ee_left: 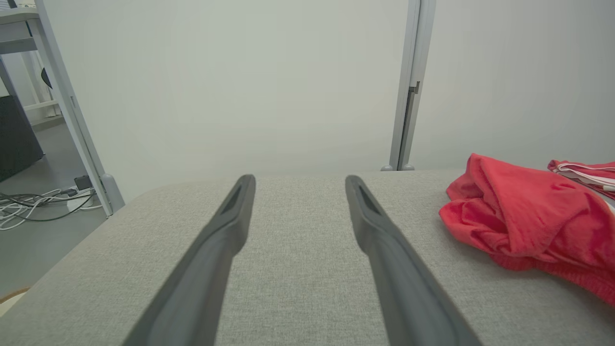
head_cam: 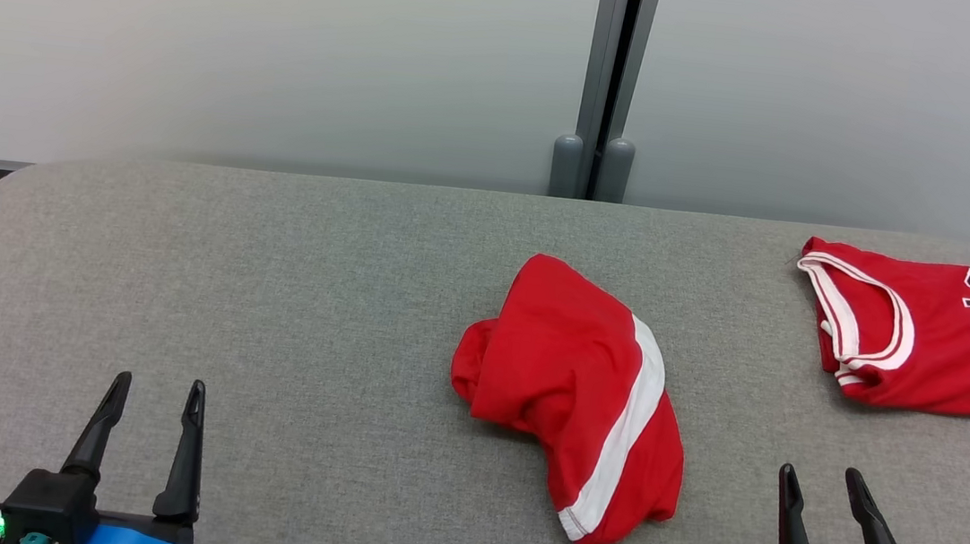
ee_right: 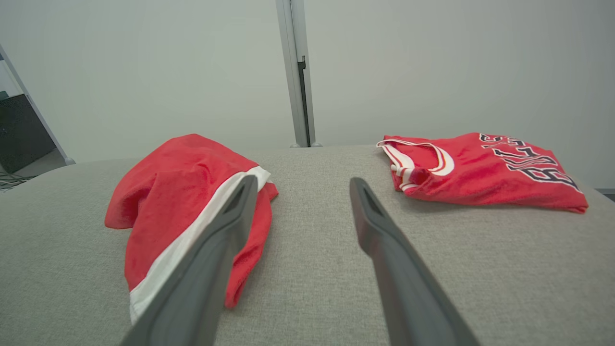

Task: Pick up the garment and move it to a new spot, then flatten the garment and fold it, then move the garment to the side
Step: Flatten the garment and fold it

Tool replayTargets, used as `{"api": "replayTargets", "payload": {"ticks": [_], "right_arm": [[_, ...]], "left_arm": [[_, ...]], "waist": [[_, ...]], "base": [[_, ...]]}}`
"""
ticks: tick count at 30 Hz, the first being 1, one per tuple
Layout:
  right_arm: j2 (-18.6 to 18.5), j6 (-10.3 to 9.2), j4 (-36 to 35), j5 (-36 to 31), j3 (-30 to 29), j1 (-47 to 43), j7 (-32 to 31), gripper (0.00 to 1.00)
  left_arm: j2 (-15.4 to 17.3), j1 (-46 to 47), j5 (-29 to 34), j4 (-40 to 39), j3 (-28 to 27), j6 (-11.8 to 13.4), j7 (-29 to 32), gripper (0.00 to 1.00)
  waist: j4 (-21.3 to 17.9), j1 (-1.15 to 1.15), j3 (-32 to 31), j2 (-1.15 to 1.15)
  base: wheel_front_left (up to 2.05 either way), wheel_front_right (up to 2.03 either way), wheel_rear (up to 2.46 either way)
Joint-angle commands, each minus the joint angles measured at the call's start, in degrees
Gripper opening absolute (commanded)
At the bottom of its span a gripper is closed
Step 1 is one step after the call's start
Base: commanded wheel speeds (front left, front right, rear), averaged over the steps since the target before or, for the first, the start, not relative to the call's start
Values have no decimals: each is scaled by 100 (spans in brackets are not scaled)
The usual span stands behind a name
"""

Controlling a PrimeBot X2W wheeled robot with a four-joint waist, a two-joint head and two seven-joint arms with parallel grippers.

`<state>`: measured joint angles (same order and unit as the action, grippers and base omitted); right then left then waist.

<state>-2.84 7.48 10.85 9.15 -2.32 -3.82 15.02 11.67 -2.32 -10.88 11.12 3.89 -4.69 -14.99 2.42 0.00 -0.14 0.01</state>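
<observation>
A crumpled red garment with a white side stripe (head_cam: pixel 580 395) lies bunched in the middle of the grey fabric table (head_cam: pixel 312 290). It also lies at the right of the left wrist view as the red garment (ee_left: pixel 523 216) and at the left of the right wrist view as the red garment (ee_right: pixel 182 202). My left gripper (head_cam: pixel 155 395) stands open at the lower left, well clear of it, with nothing between its fingers (ee_left: pixel 226 226). My right gripper (head_cam: pixel 820 483) stands open at the lower right, a little to the garment's right, also holding nothing.
A folded red Bulls jersey (head_cam: pixel 929 332) with white trim lies at the table's far right edge, also seen as the jersey (ee_right: pixel 480 168). A grey post (head_cam: pixel 605 77) stands against the pale wall behind. Cables (ee_left: pixel 33 204) lie on the floor off the table's left end.
</observation>
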Motion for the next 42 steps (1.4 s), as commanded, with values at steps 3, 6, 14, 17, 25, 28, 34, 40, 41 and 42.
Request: {"api": "replayTargets", "payload": {"ticks": [3, 6, 14, 17, 25, 28, 34, 40, 41, 42], "right_arm": [[-11, 3, 17, -8, 2, -41, 20, 100], [-11, 2, 23, -3, 8, -44, 20, 100], [-11, 2, 22, 10, 18, -69, 20, 100], [-11, 3, 32, 6, 10, -70, 20, 100], [-11, 3, 36, -5, 20, -52, 20, 100], [-11, 2, 33, 0, 36, -59, 20, 100], [-10, 3, 49, -46, 127, 103, 20, 100], [-11, 2, 131, -239, 334, 885, 20, 100], [-12, 2, 191, -266, 358, 1062, 20, 100], [-11, 3, 266, -297, 372, 1247, 12, 100]], "left_arm": [[-32, -26, 66, 6, -72, -42, -26, 100], [-47, -20, 92, 21, -91, -76, -26, 100], [-98, -13, 170, 52, -161, -127, -27, 100], [-122, 14, 195, 61, -194, -144, -27, 100], [-163, 8, 240, 68, -252, -184, -27, 100], [-175, 3, 244, 66, -264, -192, -27, 100], [-197, 12, 265, 45, -293, -217, -27, 100], [-223, 183, 294, 50, -247, -235, -27, 100], [-228, 214, 300, 56, -232, -237, -27, 100], [-232, 241, 299, 60, -214, -241, -27, 100]], "waist": [[-7, 0, -6, -1], [-11, 0, -13, -1], [-14, 0, -18, -1], [-6, 0, -9, -1], [-6, 0, 0, -1], [-6, 0, 2, -1], [-6, 0, 28, -1], [29, 0, 197, -1], [46, 0, 228, -1], [67, 0, 273, -1]], "base": [[0, 0, 0], [0, 0, 0], [0, 0, 0], [0, 0, 0], [0, 0, 0], [0, 0, 0], [0, 0, 0], [0, 0, 0], [0, 0, 0], [0, 0, 0]]}}
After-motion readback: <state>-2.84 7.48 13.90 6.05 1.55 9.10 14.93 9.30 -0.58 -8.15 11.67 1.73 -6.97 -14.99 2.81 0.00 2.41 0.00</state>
